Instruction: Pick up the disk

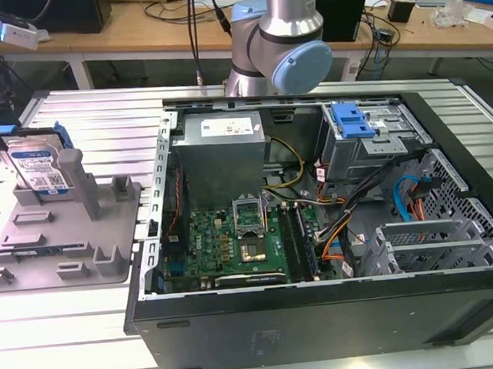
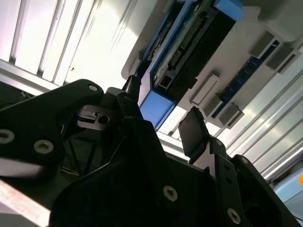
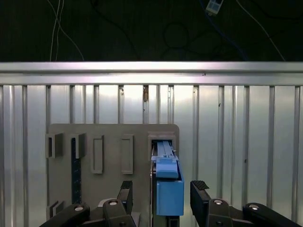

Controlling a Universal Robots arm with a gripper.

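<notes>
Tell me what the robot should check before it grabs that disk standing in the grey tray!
1. The gripper is open: ok.
2. The disk sits between the fingers: ok, seen in the first wrist view.
3. The disk stands upright in the grey holder tray: ok.
4. The disk is centred between the fingers: not ok, it looks nearer one finger.
5. The fingers are low enough for a good hold: cannot tell.

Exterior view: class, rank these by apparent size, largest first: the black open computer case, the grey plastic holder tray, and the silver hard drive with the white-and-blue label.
Largest: black computer case.
Next: grey plastic holder tray.
Smallest: silver hard drive, standing upright in the tray.
No two look alike.
</notes>
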